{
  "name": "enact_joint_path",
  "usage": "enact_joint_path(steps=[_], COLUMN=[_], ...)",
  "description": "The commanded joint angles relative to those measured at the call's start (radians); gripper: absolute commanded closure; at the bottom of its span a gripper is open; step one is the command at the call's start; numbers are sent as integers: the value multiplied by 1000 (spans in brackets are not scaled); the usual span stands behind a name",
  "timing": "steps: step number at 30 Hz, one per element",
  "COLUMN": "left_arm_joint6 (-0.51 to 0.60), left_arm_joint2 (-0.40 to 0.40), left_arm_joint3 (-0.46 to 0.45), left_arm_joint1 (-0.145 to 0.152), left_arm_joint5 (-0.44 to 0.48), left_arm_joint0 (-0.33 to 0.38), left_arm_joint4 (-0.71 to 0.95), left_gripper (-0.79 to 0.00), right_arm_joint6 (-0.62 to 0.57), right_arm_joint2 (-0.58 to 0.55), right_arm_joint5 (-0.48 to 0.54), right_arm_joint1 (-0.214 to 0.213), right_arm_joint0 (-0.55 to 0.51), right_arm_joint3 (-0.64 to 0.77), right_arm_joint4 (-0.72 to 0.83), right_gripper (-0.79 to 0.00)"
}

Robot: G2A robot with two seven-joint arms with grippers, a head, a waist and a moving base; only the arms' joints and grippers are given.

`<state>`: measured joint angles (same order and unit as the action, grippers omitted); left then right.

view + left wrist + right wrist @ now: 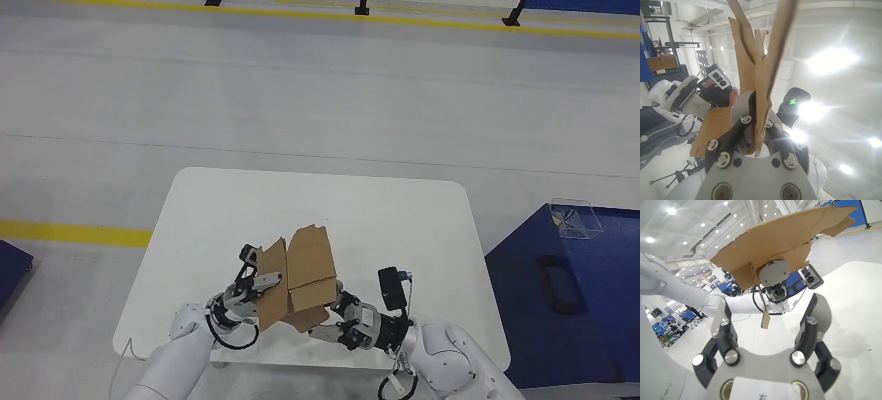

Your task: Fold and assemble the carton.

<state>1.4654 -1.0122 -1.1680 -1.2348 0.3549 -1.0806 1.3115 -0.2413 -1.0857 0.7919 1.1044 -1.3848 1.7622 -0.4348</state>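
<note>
Left gripper: clenched on the brown corrugated cardboard carton. In the left wrist view a cardboard edge runs straight down between the pale finger pad and the dark linkage opposite it, pinched tight.
Right gripper: released. In the right wrist view its two dark fingers stand wide apart and grip no part of the carton. A narrow torn cardboard strip dangles from the carton beyond them; whether it touches either finger cannot be told.
Carton, position: held off the tabletop, above the near edge of the table, between the two arms. In the top view the left gripper meets its left panel and the right gripper sits just beside its lower right corner.
Carton, condition: not yet a box. The panels are partly unfolded and tilted, with a crease running between two upright panels, a notched flap at the top and a smaller flap hanging beneath.
Table: white rectangular table with rounded corners, lying below and beyond the carton.
Surroundings: a pale grey floor with a yellow line to the left of the table. A dark blue cabinet stands to the right of the table, well apart from the carton, with a small clear plastic box on its top.
</note>
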Motion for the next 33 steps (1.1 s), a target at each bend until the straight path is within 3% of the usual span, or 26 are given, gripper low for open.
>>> enact_joint_path(steps=[1, 2, 3, 4, 8, 9, 10, 11, 15, 20, 25, 28, 33], left_arm_joint6=[4, 7, 9, 10, 17, 19, 21, 24, 25, 9, -57, -89, -120], left_arm_joint2=[-4, -6, -8, -11, -21, -25, -30, -37, -92, -233, -372, -420, -437], left_arm_joint3=[8, 11, 13, 15, 27, 31, 36, 41, 87, 208, 339, 296, 84], left_arm_joint1=[-6, -9, -11, -14, -24, -26, -28, -30, -27, -9, 17, 34, 50], left_arm_joint5=[-5, -7, -9, -10, -18, -19, -21, -24, -25, -9, 57, 89, 120], left_arm_joint0=[1, 1, 1, 0, -4, -7, -9, -12, -16, -20, 9, 13, -32], left_arm_joint4=[-6, -8, -11, -12, -16, -11, -8, 2, -2, 29, -1, -115, -345], left_gripper=[0, 0, 0, 0, 0, -52, -354, -785, -785, -785, -785, -785, -785], right_arm_joint6=[0, 0, 2, 5, -3, -7, -13, -19, -48, -86, -220, -369, -506], right_arm_joint2=[18, 24, 28, 34, 47, 49, 51, 51, 34, -35, -108, -129, -124], right_arm_joint5=[6, 6, 6, 7, 13, 13, 12, 11, -3, -35, -103, -102, -105], right_arm_joint1=[4, 5, 7, 9, 12, 12, 13, 12, 8, -7, -29, -44, -59], right_arm_joint0=[11, 17, 22, 26, 41, 43, 44, 46, 44, 19, -7, -3, -23], right_arm_joint3=[-13, -19, -24, -28, -45, -48, -50, -52, -53, -21, 31, 82, 162], right_arm_joint4=[2, 2, 2, 5, 21, 26, 34, 40, 69, 108, 129, 20, -162], right_gripper=[-271, -117, -31, 0, 0, 0, 0, 0, 0, 0, 0, 0, 0])
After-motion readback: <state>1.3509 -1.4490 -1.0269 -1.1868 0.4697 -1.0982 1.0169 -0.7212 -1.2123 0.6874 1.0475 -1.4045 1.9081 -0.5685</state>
